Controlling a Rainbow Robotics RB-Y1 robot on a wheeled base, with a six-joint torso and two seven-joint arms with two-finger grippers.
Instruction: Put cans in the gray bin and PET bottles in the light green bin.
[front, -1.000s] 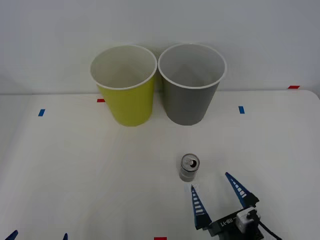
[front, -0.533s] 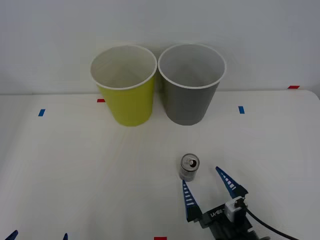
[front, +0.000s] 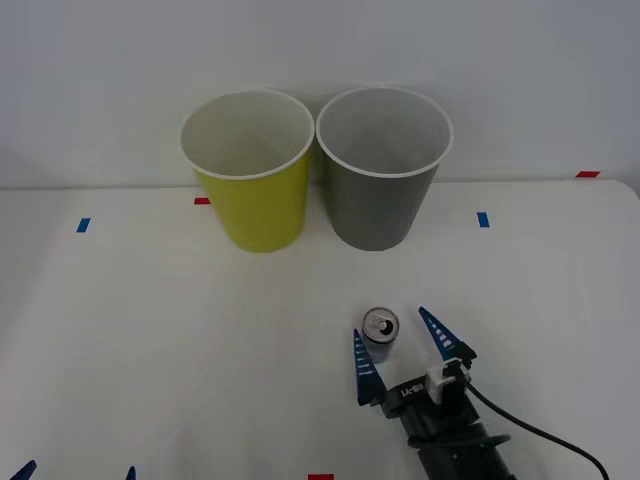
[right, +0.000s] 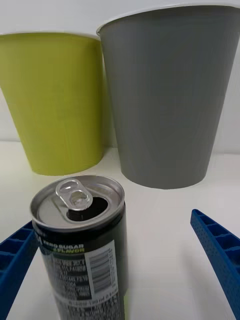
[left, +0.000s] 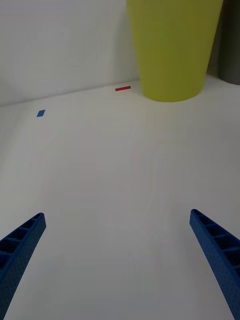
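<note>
Upright can (front: 380, 333) between right pincer's (front: 400, 345) fingers.

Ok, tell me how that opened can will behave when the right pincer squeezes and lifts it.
The drink can has its tab hole open, so it is probably light. Its thin, smooth metal wall may dent or slip under a hard squeeze. Standing upright and narrow between the open right pincer fingers, it could tip if nudged off-centre.

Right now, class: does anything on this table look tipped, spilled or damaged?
Nothing stands out. The can stands upright and undented, already opened, between the right gripper's open jaws. The gray bin and light green bin stand upright, side by side.
</note>
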